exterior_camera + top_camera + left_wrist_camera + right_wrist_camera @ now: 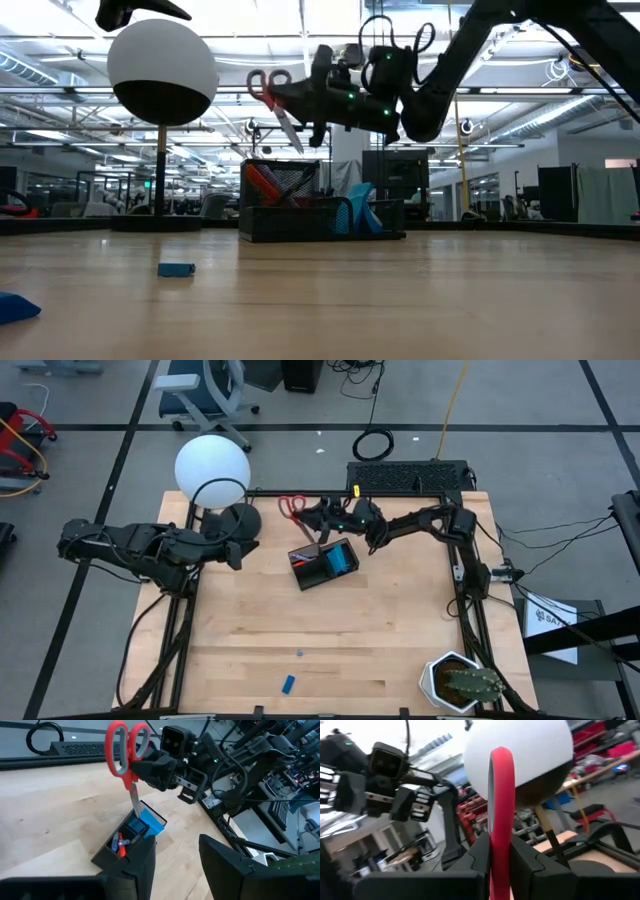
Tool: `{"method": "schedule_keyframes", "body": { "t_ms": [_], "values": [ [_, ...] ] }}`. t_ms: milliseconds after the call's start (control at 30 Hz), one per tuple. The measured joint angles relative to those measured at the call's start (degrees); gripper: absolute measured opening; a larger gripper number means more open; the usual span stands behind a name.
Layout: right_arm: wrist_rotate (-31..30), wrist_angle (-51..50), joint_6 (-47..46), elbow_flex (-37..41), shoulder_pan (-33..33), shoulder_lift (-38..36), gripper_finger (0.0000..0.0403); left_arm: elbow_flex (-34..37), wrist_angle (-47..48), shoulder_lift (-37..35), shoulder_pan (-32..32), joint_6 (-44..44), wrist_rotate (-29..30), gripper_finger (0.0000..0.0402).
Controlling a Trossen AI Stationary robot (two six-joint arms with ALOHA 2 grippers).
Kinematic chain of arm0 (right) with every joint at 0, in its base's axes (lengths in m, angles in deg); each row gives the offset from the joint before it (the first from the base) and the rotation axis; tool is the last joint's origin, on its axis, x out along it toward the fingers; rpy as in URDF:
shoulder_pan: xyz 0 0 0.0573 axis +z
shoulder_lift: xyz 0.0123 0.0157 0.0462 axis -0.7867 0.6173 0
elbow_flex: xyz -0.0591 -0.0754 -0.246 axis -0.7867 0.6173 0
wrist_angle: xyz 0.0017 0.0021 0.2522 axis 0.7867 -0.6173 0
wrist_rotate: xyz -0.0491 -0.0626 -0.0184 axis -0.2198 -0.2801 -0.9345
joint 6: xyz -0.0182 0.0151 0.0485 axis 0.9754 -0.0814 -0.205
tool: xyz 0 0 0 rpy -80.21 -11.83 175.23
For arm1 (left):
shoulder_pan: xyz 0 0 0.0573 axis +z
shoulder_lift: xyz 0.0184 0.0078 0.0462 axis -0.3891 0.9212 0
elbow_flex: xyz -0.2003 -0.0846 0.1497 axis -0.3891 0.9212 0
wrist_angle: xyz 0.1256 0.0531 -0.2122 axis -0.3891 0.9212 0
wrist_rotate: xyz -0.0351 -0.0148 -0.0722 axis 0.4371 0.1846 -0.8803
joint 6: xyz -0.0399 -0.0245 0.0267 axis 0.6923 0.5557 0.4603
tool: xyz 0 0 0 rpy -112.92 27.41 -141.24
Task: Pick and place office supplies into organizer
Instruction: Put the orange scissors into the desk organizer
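Right gripper (322,517) clamped tight on red-handled scissors (126,757), smooth plastic loops up, thin steel blades hanging point-down just above the black boxy organizer (322,563) holding a blue notepad (342,558), left gripper (236,553) parted and empty, near the round lamp base (236,520)

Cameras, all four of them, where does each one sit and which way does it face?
High view: above the table, straight down; both arms, right claw holding the scissors.
Low view: tabletop height, level across; the organizer, right arm above.
Left wrist view: on the left arm, own open claw at bottom, facing the organizer.
Right wrist view: own claw gripping the scissors, lamp behind.
All share the scissors.
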Motion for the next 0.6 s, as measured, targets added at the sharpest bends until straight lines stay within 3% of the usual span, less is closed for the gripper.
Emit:
{"method": "schedule_keyframes", "body": {
  "t_ms": [167,367,600],
  "values": [
    [6.1,1.9,-3.3,0.0,-1.8,3.1,0.0029,0.0,0.0,0.0,0.0,0.0,0.0,0.0157],
    [7.6,9.5,-8.5,-0.8,-1.4,7.8,0.0029,0.0,0.0,0.0,0.0,-0.1,0.3,0.0157],
    [7.8,10.2,-10.0,-3.8,0.7,12.3,0.0029,0.0,0.0,0.4,0.0,-0.1,0.4,0.0157]
  ]
}}
